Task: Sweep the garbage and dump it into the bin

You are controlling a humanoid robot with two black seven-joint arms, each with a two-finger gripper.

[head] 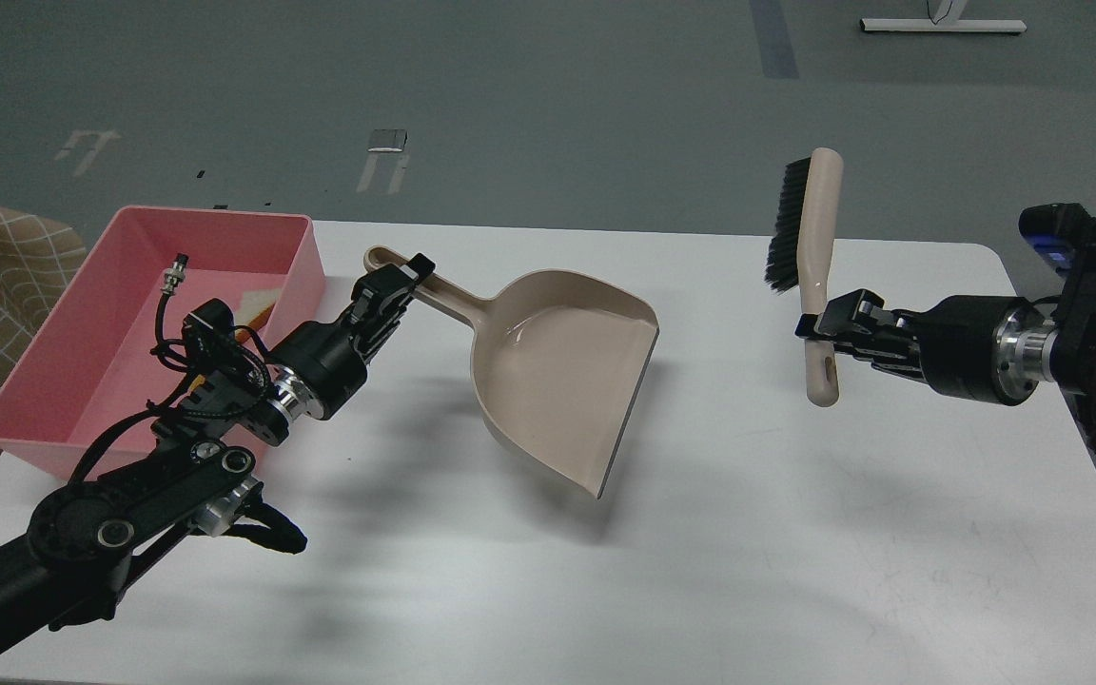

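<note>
Left claw (402,278): closed on the handle of the dustpan, near the handle's far end; the 2 fingers clamp it from either side
Right claw (819,323): closed on the lower handle of the brush, just above the hanging hole
Dustpan (562,376): beige, held above the table with its shadow falling below it; open mouth faces right and toward the camera; pan interior shows nothing inside
Brush (816,257): beige handle upright, black bristles at the top end facing left; held clear of the table, well apart from the dustpan
Bin (82,323): pink rectangular tub at the table's back left corner, sitting on the surface; left arm crosses in front of its near right side
Garbage (258,304): white bread piece with brown crust lies inside the bin near the right wall, partly hidden by the left arm; a small orange-yellow edge shows just beside it, cannot tell what it is
Table (700,571): white, rounded corners
</note>
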